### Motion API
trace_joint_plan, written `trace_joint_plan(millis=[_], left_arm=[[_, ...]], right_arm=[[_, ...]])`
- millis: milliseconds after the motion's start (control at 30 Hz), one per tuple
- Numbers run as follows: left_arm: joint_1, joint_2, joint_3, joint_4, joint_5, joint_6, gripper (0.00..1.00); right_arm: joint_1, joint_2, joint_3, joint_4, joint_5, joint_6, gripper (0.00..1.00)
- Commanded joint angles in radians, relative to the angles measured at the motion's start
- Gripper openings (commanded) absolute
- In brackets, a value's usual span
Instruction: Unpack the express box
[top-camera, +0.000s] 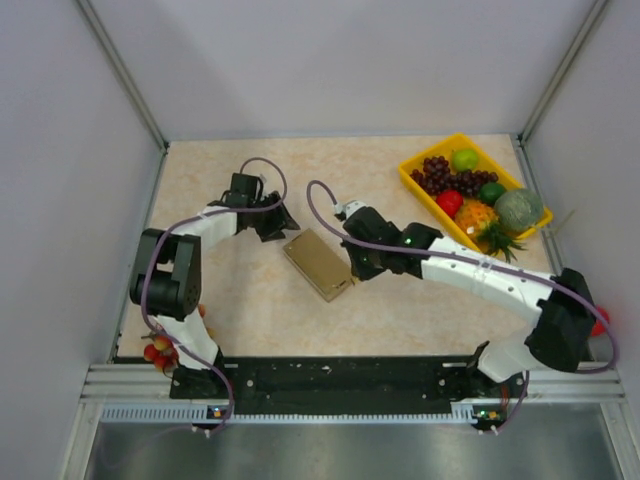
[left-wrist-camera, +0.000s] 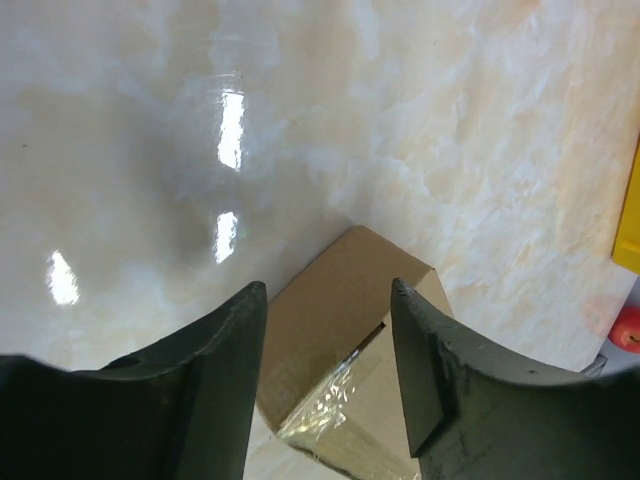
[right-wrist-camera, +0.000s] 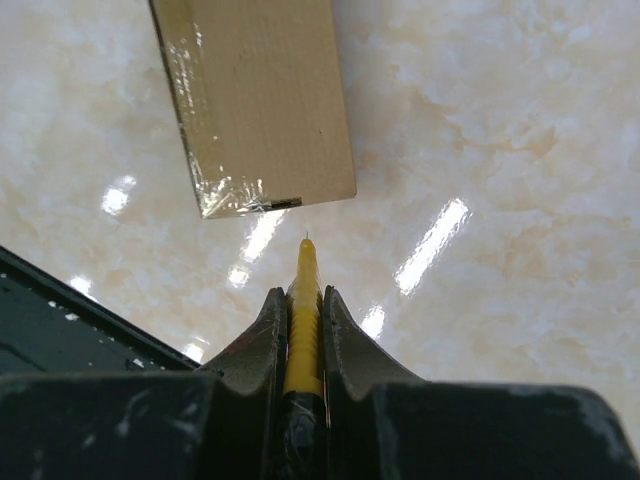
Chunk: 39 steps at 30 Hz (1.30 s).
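The express box (top-camera: 318, 263) is a flat brown carton with clear tape on its ends, lying on the marbled table between the arms. My left gripper (top-camera: 278, 222) is open just beyond the box's far end; in the left wrist view the box (left-wrist-camera: 335, 330) lies between and below its fingers (left-wrist-camera: 235, 370), with a flap slit and shiny tape showing. My right gripper (right-wrist-camera: 303, 300) is shut on a yellow pointed cutter (right-wrist-camera: 304, 300) whose tip points at the box's taped near end (right-wrist-camera: 262, 110), a short gap away. In the top view the right gripper (top-camera: 352, 262) sits right of the box.
A yellow tray (top-camera: 421, 182) of plastic fruit stands at the back right. Red fruit (top-camera: 160, 348) lies by the left arm's base, and a red object (top-camera: 600, 318) by the right arm. Grey walls enclose the table; a black rail (top-camera: 340, 378) runs along the near edge.
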Motion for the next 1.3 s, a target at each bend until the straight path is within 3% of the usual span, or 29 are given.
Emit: trace_joint_plan(millis=[0, 300, 533, 867, 1033, 1267], left_arm=[[0.008, -0.137, 0.037, -0.081, -0.075, 0.077, 0.62], [0.007, -0.315, -0.162, -0.09, -0.023, 0.018, 0.72], [-0.002, -0.314, -0.326, 0.085, 0.106, -0.116, 0.71], [-0.015, -0.346, -0.336, 0.085, 0.051, -0.118, 0.71], [-0.015, -0.29, -0.32, 0.065, 0.018, -0.133, 0.6], [-0.015, -0.26, -0.307, 0.031, -0.023, -0.101, 0.57]], right_arm=[[-0.001, -0.124, 0.032, 0.026, 0.006, -0.024, 0.0], [0.001, -0.075, 0.011, 0.332, -0.136, -0.068, 0.0], [0.001, -0.004, -0.054, 0.574, -0.212, -0.094, 0.0], [0.001, 0.109, -0.038, 0.635, -0.206, -0.076, 0.0], [0.001, 0.141, -0.029, 0.645, -0.195, -0.09, 0.0], [-0.001, 0.186, -0.001, 0.637, -0.181, -0.101, 0.0]])
